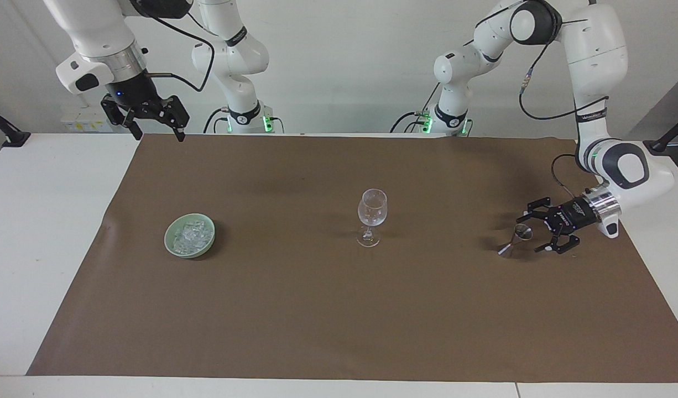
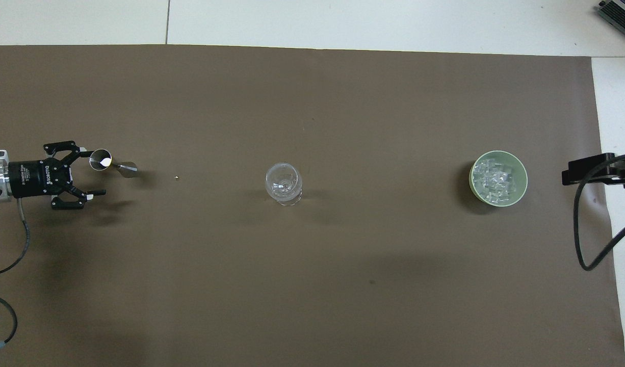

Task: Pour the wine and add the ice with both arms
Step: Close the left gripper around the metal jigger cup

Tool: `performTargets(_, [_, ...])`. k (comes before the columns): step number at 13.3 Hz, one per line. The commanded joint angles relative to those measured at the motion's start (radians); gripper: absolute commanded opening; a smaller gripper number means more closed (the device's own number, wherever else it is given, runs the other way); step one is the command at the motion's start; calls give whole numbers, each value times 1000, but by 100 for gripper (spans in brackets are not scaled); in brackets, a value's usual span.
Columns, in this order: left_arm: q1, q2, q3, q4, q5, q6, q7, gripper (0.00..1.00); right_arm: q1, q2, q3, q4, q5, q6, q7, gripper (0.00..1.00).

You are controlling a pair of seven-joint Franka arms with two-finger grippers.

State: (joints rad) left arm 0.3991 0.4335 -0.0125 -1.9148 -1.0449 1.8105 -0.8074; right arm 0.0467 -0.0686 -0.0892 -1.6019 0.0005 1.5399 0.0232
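Note:
A small steel jigger (image 1: pixel 515 239) (image 2: pixel 111 163) stands on the brown mat toward the left arm's end. My left gripper (image 1: pixel 528 235) (image 2: pixel 96 172) is low beside it and slants downward, open, and the jigger's upper cup sits at the mouth of its jaws, ungripped. A clear wine glass (image 1: pixel 372 213) (image 2: pixel 283 184) stands upright mid-mat. Ice (image 1: pixel 191 234) (image 2: pixel 496 178) fills a pale green bowl (image 1: pixel 169 245) (image 2: pixel 472 176) toward the right arm's end. My right gripper (image 1: pixel 158 134) waits open, raised over the bowl's end of the mat. No wine shows; the jigger's contents cannot be told.
The brown mat (image 1: pixel 295 309) (image 2: pixel 312 285) covers most of the white table (image 1: pixel 35 232). A black part of the right arm with a looping cable (image 2: pixel 580 224) hangs over the mat's edge beside the bowl. A tiny speck (image 2: pixel 176 177) lies between jigger and glass.

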Motion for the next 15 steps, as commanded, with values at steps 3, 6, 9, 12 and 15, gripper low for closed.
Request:
performTargets(3, [1,-15,0,-142,-150,52,165,100,-2,-19,2,-23,18,5,15,100])
performTargets(6, [10,-19,-1,-161,-187,47,166,100,-2,-19,2,-23,18,5,15,100])
performTargets(9, [12,-22,-1,-170,-216,43,166,100,-2,-19,2,-23,18,5,15,100])
performTargets(12, [-3,-22,-1,-171,-257,53,166,100,-2,-19,2,-23,18,5,15,100])
performTargets(15, [-5,-22,-1,-179,-270,53,168,100,-2,-19,2,-23,18,5,15,100])
